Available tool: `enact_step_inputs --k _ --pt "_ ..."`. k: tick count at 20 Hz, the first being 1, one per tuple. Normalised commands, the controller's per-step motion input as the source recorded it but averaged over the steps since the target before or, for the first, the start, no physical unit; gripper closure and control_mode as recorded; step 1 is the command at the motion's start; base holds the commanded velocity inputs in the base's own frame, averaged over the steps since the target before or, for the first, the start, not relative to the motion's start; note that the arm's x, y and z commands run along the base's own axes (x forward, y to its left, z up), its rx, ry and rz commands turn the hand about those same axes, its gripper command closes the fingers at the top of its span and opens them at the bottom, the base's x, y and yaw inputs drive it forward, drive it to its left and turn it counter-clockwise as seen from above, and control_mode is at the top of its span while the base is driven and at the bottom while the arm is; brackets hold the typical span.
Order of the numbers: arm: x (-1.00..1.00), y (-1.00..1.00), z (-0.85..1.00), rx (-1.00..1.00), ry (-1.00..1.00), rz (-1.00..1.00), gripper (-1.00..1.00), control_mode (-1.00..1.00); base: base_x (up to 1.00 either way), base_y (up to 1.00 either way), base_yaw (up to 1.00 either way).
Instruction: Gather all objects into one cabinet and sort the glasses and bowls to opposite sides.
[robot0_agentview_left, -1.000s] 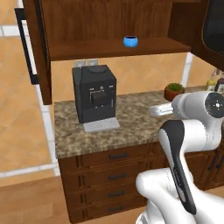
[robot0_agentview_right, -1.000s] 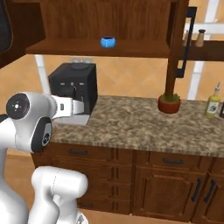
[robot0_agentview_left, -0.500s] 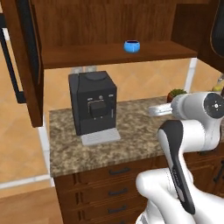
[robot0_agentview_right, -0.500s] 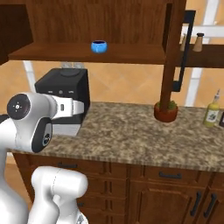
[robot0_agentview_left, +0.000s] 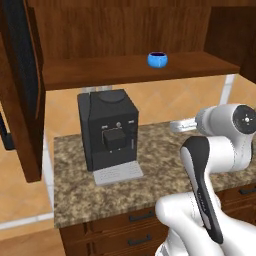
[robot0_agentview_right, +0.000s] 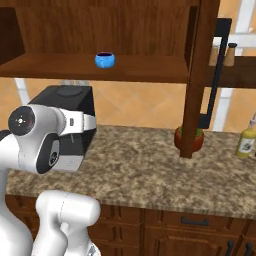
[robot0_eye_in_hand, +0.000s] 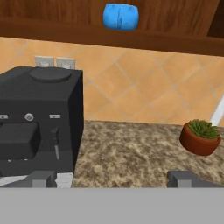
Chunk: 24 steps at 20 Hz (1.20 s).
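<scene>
Right now my tool (robot0_eye_in_hand: 111, 177) has its two dark fingertips (robot0_eye_in_hand: 41, 177) spread wide apart with nothing between them, hovering above the speckled granite surface (robot0_eye_in_hand: 131, 153). Just ahead and to the tool's left stands the black coffee machine (robot0_eye_in_hand: 37, 122), close to the left fingertip; I can see small marks on its front panel, but I can't read any brand or lettering there. Ahead and to the tool's right, farther back on the surface, sits a small potted plant (robot0_eye_in_hand: 200, 137) in a reddish pot. Well above the tool, on the shelf of the dark wooden wall cabinet (robot0_agentview_left: 125, 70), one squat blue cup (robot0_eye_in_hand: 120, 16) stands upright, a little right of the tool's midline in the hand view. In the right base view the cabinet's open door (robot0_agentview_right: 200, 75) hangs in front of the plant, and a yellowish bottle (robot0_agentview_right: 246, 140) stands far off to the right; its label is too small for me to read.
</scene>
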Motion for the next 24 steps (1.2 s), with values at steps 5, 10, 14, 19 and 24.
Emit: enact_step_inputs --k 5,10,14,19,24 --pt "0.0 0.0 0.0 0.0 0.0 0.0 -1.0 1.0 0.25 -0.4 0.0" --pt "0.0 0.0 0.0 0.0 0.0 0.0 -1.0 1.0 0.0 -0.47 0.0" --pt "0.0 0.0 0.0 0.0 0.0 0.0 -1.0 1.0 -0.06 -0.09 0.0" --pt "0.0 0.0 0.0 0.0 0.0 0.0 -1.0 1.0 0.38 -0.01 0.0" --pt "0.11 0.0 0.0 0.0 -0.01 0.0 -1.0 -1.0 0.39 0.0 -0.01"
